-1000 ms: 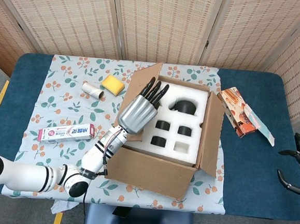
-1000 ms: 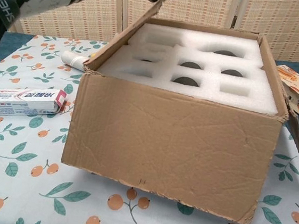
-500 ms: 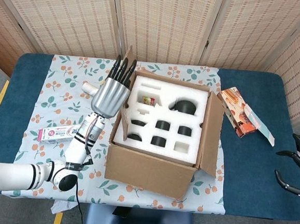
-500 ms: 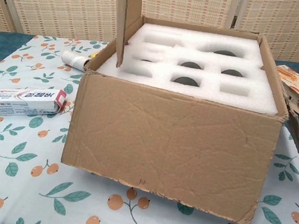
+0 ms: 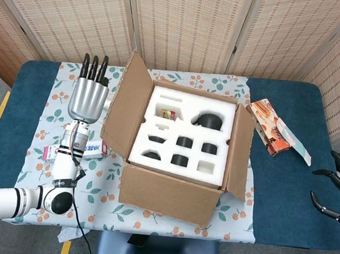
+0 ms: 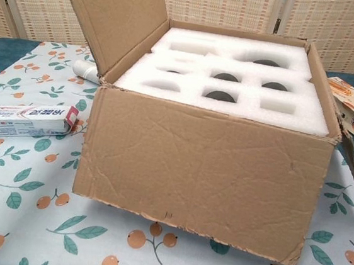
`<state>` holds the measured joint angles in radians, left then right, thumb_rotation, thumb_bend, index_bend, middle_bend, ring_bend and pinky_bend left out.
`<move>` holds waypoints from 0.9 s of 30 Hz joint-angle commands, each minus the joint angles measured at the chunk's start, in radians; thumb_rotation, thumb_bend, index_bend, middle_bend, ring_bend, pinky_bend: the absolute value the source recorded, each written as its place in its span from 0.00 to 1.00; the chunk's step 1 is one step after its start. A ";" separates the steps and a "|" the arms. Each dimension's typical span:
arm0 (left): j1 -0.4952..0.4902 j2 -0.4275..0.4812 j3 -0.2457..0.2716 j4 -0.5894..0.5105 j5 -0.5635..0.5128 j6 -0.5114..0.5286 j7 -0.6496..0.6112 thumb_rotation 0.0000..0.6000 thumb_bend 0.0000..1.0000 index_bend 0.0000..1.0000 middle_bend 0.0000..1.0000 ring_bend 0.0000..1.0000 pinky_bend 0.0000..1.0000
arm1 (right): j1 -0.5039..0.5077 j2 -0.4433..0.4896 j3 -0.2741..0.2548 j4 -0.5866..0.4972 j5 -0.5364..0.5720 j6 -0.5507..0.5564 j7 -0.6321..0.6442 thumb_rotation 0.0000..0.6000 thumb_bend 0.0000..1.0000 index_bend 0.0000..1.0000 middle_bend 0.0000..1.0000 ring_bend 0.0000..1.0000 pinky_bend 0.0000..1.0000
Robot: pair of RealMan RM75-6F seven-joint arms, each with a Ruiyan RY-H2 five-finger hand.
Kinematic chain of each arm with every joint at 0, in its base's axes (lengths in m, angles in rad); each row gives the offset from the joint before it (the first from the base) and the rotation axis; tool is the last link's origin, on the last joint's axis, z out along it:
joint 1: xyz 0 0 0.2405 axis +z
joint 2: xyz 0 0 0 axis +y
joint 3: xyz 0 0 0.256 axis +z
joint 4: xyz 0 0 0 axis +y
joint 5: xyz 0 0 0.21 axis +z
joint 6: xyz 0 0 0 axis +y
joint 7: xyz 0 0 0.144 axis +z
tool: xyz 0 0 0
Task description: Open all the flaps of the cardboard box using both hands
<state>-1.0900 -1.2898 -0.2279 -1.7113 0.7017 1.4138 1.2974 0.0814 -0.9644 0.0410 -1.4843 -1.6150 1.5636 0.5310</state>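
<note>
The brown cardboard box (image 5: 182,154) sits at the centre of the frame on the floral-clothed bench (image 5: 59,106), its white foam insert (image 5: 181,137) exposed. Its left flap (image 5: 123,108) leans outward, raised at a slant. The silver left hand (image 5: 88,94) hovers at centre left, fingers straight and together, holding nothing, just beside that flap. The dark right hand (image 5: 335,196) at the lower right edge is loosely spread, empty.

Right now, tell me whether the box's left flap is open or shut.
Open: the left flap leans outward, baring the white foam insert.
</note>
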 commanded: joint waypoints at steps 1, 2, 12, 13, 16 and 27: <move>0.018 0.019 0.001 -0.021 -0.002 0.010 -0.011 1.00 1.00 0.39 0.00 0.00 0.00 | 0.001 -0.001 0.000 -0.002 -0.001 -0.001 -0.005 0.58 0.47 0.31 0.00 0.00 0.00; 0.022 0.024 0.002 -0.025 -0.002 0.013 -0.012 1.00 1.00 0.39 0.00 0.00 0.00 | 0.001 -0.001 0.000 -0.003 -0.001 -0.001 -0.008 0.58 0.47 0.31 0.00 0.00 0.00; 0.100 0.074 0.010 -0.093 0.019 0.065 -0.087 1.00 1.00 0.23 0.00 0.00 0.00 | -0.003 -0.007 0.001 -0.010 -0.001 0.009 -0.043 0.58 0.47 0.31 0.00 0.00 0.00; 0.124 0.090 0.013 -0.131 0.024 0.070 -0.123 1.00 0.99 0.18 0.00 0.00 0.00 | -0.005 -0.009 0.002 -0.012 0.002 0.012 -0.054 0.58 0.47 0.31 0.00 0.00 0.00; 0.203 0.149 0.039 -0.254 0.046 0.063 -0.244 1.00 0.85 0.09 0.00 0.00 0.00 | -0.013 -0.017 0.006 -0.017 0.008 0.026 -0.091 0.58 0.47 0.30 0.00 0.00 0.00; 0.524 0.331 0.230 -0.376 0.346 0.043 -0.803 1.00 0.50 0.00 0.00 0.00 0.00 | -0.012 -0.075 0.013 -0.042 0.032 0.010 -0.285 0.79 0.47 0.18 0.00 0.00 0.00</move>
<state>-0.6928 -1.0326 -0.0819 -2.0436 0.9469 1.4732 0.6989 0.0645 -1.0246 0.0582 -1.5175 -1.5903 1.5962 0.2900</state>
